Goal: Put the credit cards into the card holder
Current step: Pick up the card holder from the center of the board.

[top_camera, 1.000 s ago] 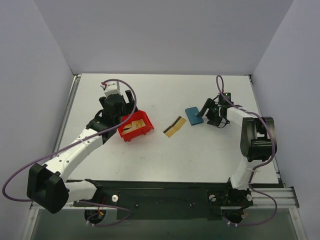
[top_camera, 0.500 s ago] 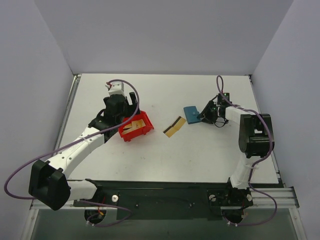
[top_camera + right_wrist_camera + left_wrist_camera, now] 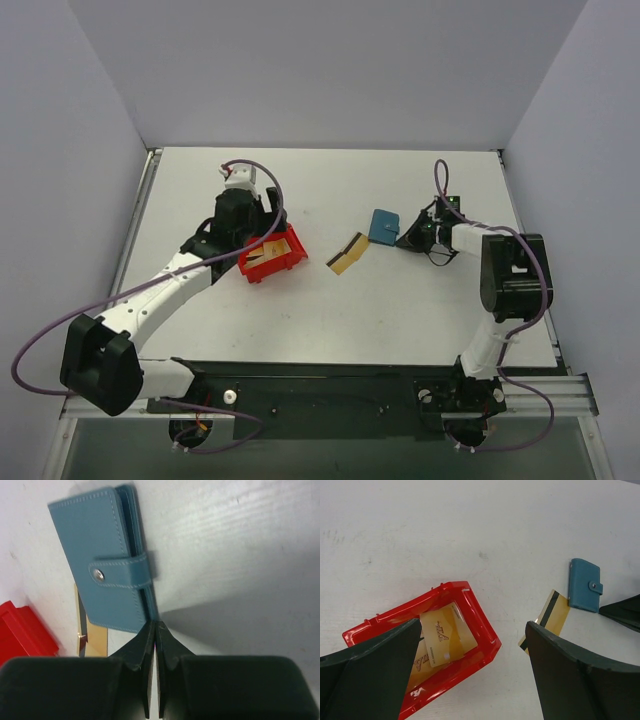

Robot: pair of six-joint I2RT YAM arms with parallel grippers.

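Card holder [image 3: 383, 226] has slid slightly left ahead of my right gripper [image 3: 152, 630], which is pinched together, empty, touching its near-right corner; long axis roughly near-far.

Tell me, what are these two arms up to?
The left pincer hangs open over a red bin holding gold cards. The right pincer is shut, its tips at the edge of the blue wallet, which is snapped closed. Two more cards lie on the table between bin and wallet.
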